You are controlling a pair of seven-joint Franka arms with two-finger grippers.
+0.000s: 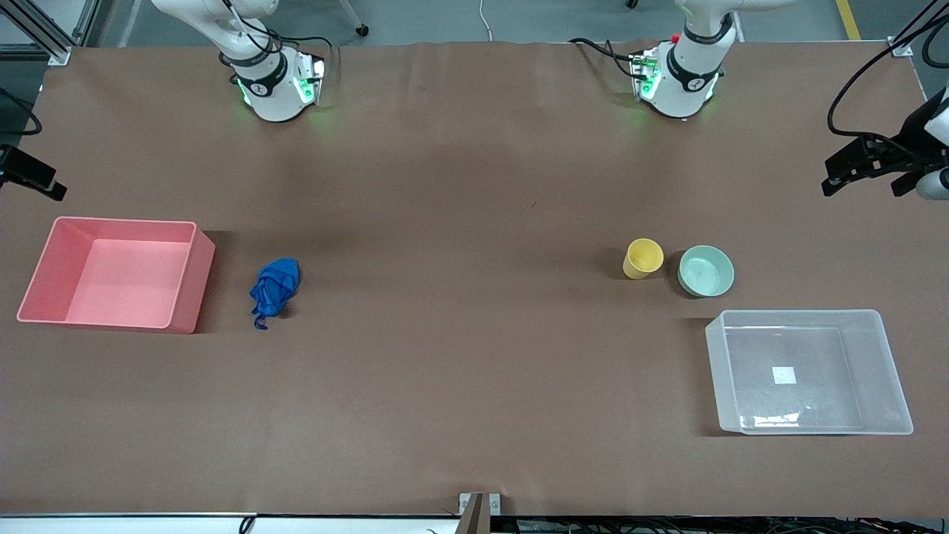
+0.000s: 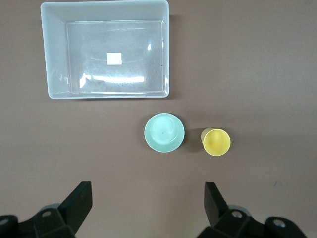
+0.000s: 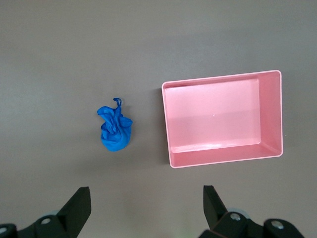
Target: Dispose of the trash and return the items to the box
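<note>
The blue trash wad (image 1: 274, 289) lies on the brown table beside the pink bin, toward the right arm's end; it also shows in the right wrist view (image 3: 115, 130). The yellow cup (image 1: 642, 258) and the mint-green bowl (image 1: 706, 271) stand upright side by side toward the left arm's end. The clear box (image 1: 886, 371), empty with a white label, sits nearer to the front camera than they are. My left gripper (image 2: 147, 198) is open and empty, high over the table above the cup (image 2: 216, 142), bowl (image 2: 164, 132) and box (image 2: 54, 49). My right gripper (image 3: 146, 198) is open and empty, high over the wad.
The pink bin (image 1: 189, 282) is empty; it also shows in the right wrist view (image 3: 270, 114). My black grippers stick in at the table's two ends (image 1: 875, 159) (image 1: 30, 178). Both arm bases stand along the edge farthest from the front camera.
</note>
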